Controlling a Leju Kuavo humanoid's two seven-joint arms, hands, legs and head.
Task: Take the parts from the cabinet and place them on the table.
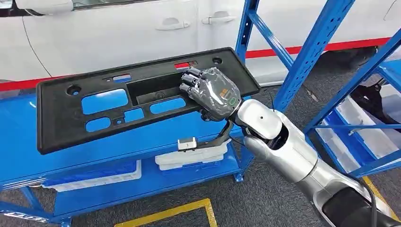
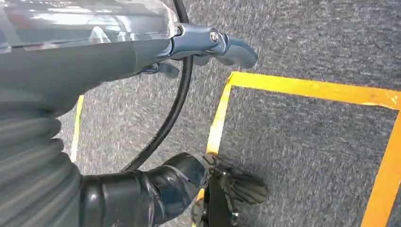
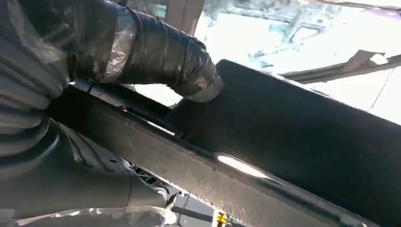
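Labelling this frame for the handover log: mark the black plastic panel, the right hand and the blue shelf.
black plastic panel (image 1: 61,120), head view, solid left end of its face.
right hand (image 1: 213,93), head view, back of the hand gripping the panel.
blue shelf (image 1: 142,184), head view, lower deck with white trays.

Blue rack (image 1: 142,184) w/ white trays (image 1: 191,158)

Head view: bright, even light, sharp throughout; soft sheen on the silver arm (image 1: 283,142).
Left wrist view: evenly lit; grey floor (image 2: 307,151) slightly blurred.
Right wrist view: blown-out glare behind, dark foreground, soft focus.
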